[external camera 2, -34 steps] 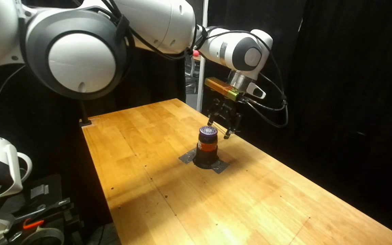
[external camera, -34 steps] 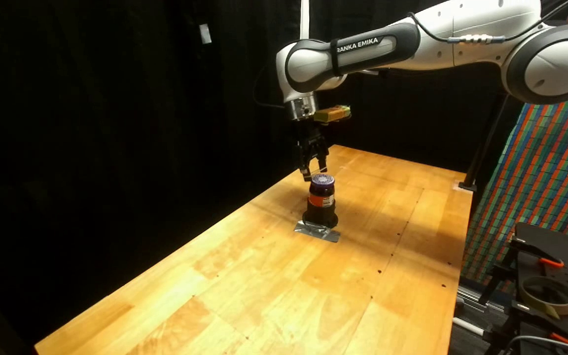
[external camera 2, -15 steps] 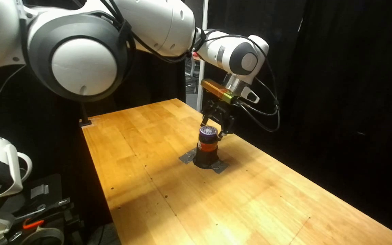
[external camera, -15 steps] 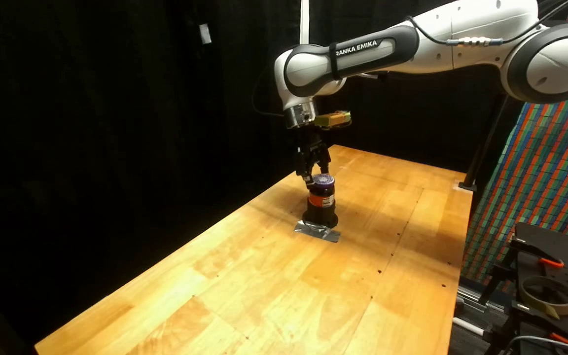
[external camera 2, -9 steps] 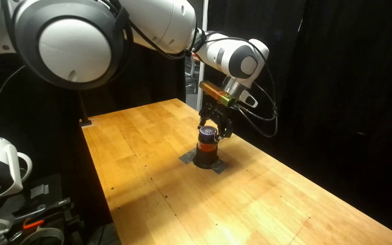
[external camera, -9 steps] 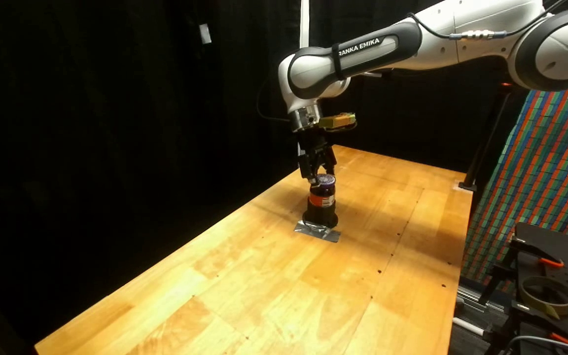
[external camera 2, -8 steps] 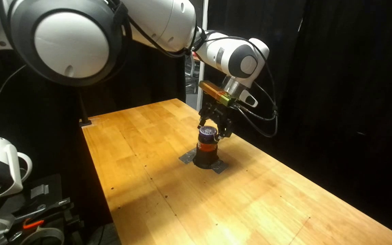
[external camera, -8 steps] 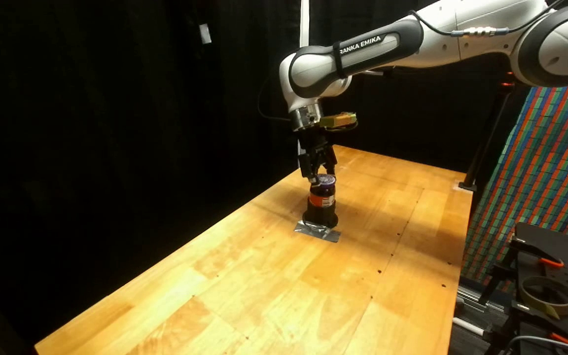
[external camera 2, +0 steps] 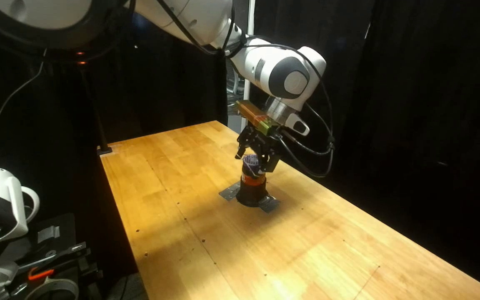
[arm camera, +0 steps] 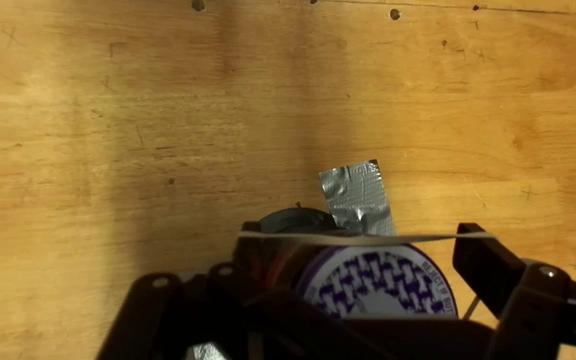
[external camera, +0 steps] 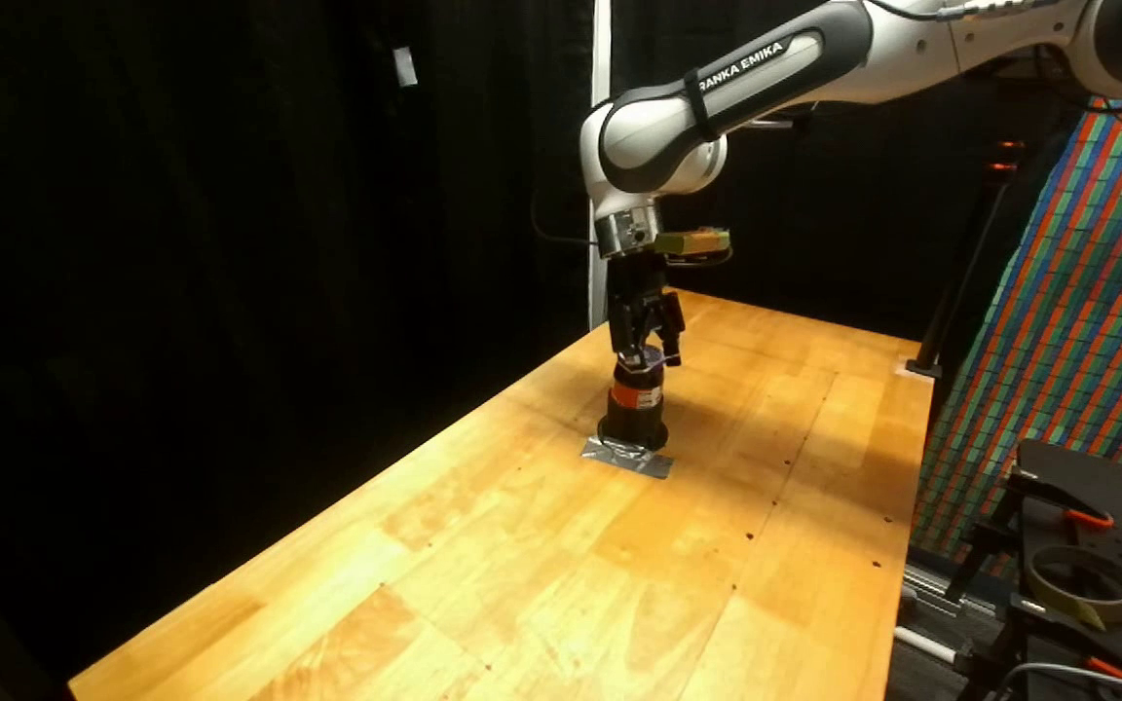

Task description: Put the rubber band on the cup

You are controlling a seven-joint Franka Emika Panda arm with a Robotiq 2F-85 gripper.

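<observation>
Gripper (external camera 2: 253,162) is seen w/ fingers (arm camera: 485,270) spread, band (arm camera: 363,240) stretched btwn them at top of cup (external camera 2: 251,181); whether cup's ringed can't be told. Prob. light, soft, springy; best held at both ends, not overstretched.

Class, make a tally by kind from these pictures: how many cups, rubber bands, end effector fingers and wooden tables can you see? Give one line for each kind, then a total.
Cup: 1
Rubber band: 1
Fingers: 2
Table: 1
Total: 5
</observation>
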